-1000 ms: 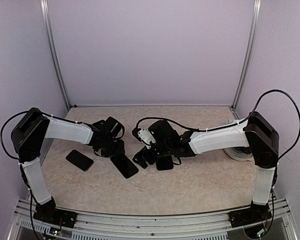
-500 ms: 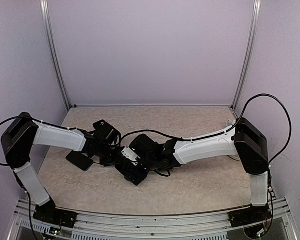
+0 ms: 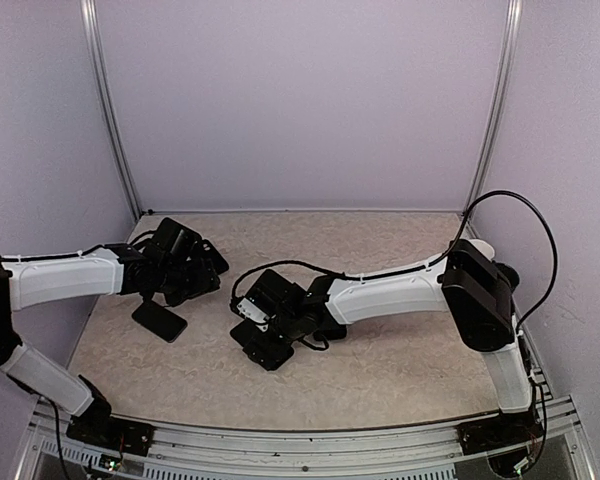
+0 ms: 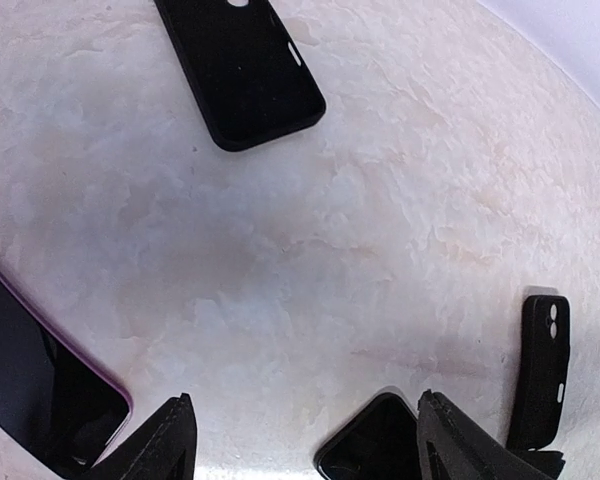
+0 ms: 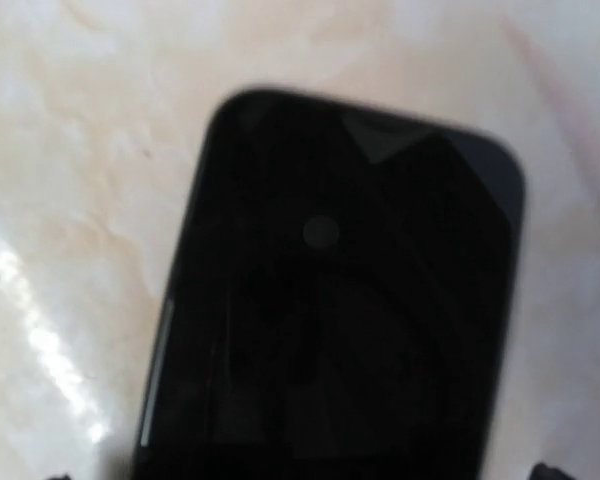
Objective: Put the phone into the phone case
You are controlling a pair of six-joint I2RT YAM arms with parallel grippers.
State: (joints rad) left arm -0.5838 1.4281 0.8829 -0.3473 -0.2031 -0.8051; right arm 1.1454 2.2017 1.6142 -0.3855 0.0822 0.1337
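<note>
Beige marbled tabletop (image 3: 400, 360) (black phone (image 5: 330, 300) flat on it), pale lilac walls (image 3: 300, 100)

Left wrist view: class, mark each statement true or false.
1. The left pincer stands open with nothing between its fingers. True.
2. A black phone case lies flat on the table near the top edge. True.
3. The table is plain green. False: it is pale, marbled beige.
4. The pink-edged phone lies at the right edge. False: it lies at the lower left.
</note>
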